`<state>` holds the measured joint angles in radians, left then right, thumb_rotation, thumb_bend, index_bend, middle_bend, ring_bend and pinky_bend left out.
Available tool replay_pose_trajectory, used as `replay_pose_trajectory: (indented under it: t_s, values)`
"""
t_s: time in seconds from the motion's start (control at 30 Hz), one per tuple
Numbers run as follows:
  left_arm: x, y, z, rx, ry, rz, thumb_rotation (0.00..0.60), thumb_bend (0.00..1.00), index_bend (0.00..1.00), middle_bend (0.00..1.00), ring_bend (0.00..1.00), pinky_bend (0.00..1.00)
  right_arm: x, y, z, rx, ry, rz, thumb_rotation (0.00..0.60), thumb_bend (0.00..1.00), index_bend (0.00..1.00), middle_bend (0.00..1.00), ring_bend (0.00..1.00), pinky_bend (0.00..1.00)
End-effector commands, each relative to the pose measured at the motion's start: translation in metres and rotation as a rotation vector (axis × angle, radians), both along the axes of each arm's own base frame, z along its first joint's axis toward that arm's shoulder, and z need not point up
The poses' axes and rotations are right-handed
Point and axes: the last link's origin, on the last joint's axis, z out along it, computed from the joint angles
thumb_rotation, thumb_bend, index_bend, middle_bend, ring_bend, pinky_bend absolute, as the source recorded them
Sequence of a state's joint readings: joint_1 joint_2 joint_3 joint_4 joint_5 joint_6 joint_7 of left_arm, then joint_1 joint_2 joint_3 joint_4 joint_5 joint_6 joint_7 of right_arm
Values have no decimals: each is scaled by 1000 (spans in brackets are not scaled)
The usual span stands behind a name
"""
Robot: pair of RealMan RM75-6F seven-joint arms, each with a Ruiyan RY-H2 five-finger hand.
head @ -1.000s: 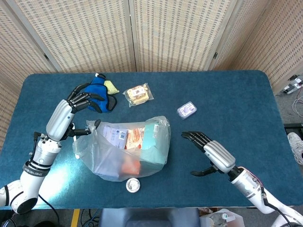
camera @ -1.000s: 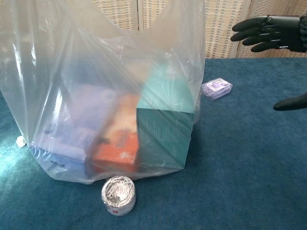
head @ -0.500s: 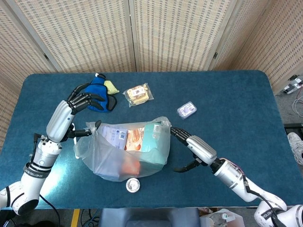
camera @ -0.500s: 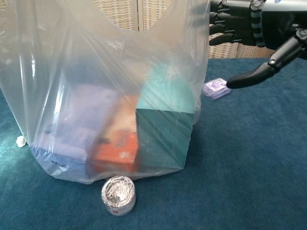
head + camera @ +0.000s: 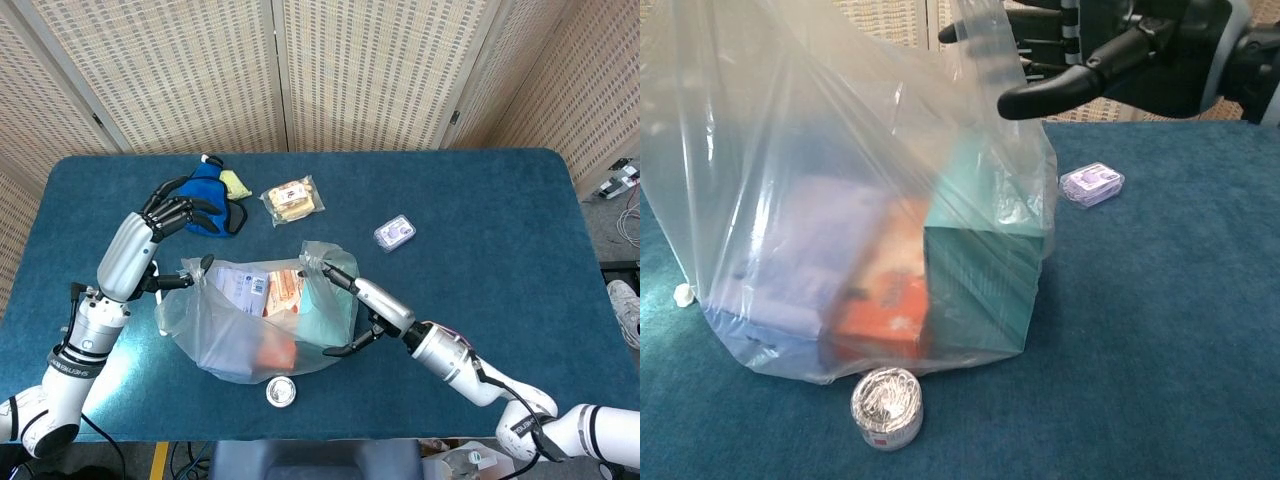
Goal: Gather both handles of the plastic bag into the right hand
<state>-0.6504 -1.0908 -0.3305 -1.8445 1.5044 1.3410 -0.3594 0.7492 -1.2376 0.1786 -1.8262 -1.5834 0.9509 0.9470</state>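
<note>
The clear plastic bag (image 5: 262,322) stands mid-table with a teal box (image 5: 985,270), an orange box (image 5: 885,300) and a pale packet inside. My left hand (image 5: 168,222) is at the bag's left side. The left handle (image 5: 190,270) is hooked over its thumb, and its fingers are spread above the blue pouch. My right hand (image 5: 358,300) reaches in from the right, fingers apart. Its fingertips (image 5: 330,272) touch the raised right handle (image 5: 312,256) and its thumb hangs below beside the bag's wall. In the chest view the right hand (image 5: 1110,50) is up against the handle (image 5: 980,30).
A small round tub of paper clips lies just in front of the bag. A purple case (image 5: 394,233) sits to the right rear. A snack packet (image 5: 292,200), a blue pouch (image 5: 205,190) and a yellow item (image 5: 235,183) lie at the back left. A folding screen stands behind the table.
My right hand has swept left from the open table to the bag's right handle and pushed it inward. The left hand and its handle have stayed put.
</note>
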Motion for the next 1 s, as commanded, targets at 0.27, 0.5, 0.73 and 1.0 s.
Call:
replay_pose_trajectory:
  t_s: [0.27, 0.5, 0.73, 1.0]
  values:
    - [-3, 0, 1, 0, 9, 13, 600, 326, 413, 330, 273, 56, 3, -7, -26, 168, -99, -113, 600, 17, 0, 147, 37, 81]
    - [-3, 0, 2, -3, 9, 20, 600, 326, 412, 330, 273, 56, 11, -16, -43, 258, -135, -168, 600, 15, 0, 159, 53, 81]
    - [-2, -3, 5, 5, 11, 16, 600, 326, 412, 330, 273, 56, 23, -16, -48, 280, -171, -112, 600, 15, 53, 221, 116, 148]
    - [-2, -3, 8, 7, 10, 21, 600, 326, 412, 330, 273, 56, 33, -13, -51, 351, -230, -84, 600, 21, 203, 318, 230, 243]
